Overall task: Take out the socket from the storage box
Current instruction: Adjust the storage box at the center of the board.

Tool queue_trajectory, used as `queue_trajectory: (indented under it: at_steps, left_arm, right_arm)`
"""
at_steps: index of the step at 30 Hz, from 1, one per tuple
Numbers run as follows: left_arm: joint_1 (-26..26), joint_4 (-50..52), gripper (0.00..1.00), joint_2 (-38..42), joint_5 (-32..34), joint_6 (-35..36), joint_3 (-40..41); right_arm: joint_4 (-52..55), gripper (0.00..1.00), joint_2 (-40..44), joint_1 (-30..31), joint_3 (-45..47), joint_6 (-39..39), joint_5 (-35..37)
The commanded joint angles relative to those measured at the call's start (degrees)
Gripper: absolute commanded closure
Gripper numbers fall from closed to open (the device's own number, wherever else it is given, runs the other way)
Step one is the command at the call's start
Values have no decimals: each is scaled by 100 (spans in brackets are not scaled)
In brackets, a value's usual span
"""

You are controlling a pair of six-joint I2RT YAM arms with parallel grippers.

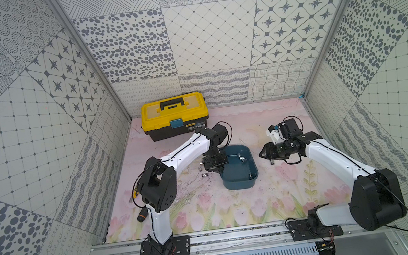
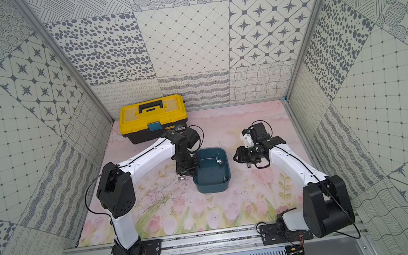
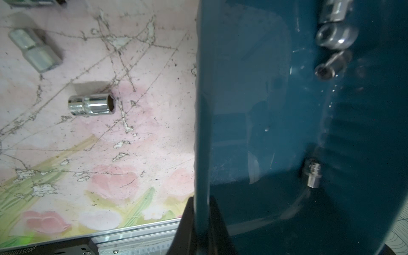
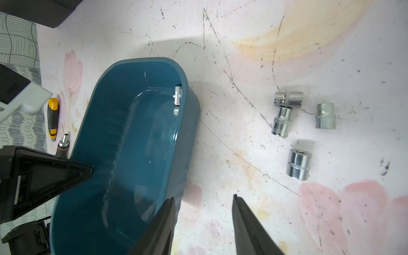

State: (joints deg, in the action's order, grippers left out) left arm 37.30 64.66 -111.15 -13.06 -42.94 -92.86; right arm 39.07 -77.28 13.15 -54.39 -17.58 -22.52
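Top views. The shallow dark teal plastic storage box sits mid-way on the pink floral surface, between the 2 arms. Left jaws are at its left rim. Right jaws hang just off its right side, apart from it. Small chrome sockets lie inside the box: a cluster toward the far wall and 1 single by the near right corner. Loose sockets lie on the surface just left of the box. The yellow-lidded black toolbox stands at the back, lid down.

Left wrist view. Left jaws are pressed together on the box rim, the wall pinched between 2 black fingers. Inside are 3 round chrome pieces close together and 1 stepped socket against the wall. Outside lie a shiny socket on its side and a duller one, apart.

Right wrist view. Right jaws are spread, with only bare surface between them and nothing held. 1 finger overlaps the box wall; I cannot tell if it touches. 4 chrome sockets lie outside the box: 2 touching, 2 separate. 1 socket stands inside against the wall. A yellow-and-black handled tool lies near the box's other side.
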Motion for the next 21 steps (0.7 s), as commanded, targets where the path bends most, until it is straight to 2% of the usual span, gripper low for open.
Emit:
queue_trajectory:
  at_steps: [1,6,12,21]
  left_arm:
    - [-39,436,100,-74,-387,-234,47]
    - [-17,-42,100,2,-389,-276,295]
    - [78,-529,99,170,110,-285,550]
    - [286,-1041,92,285,774,-238,785]
  right_arm:
    - [-49,53,116,21,-45,27,-33]
    - [-50,53,126,21,-49,34,-24]
    - [-209,53,170,22,-32,-8,-67]
    - [-380,53,233,77,-56,-147,-39]
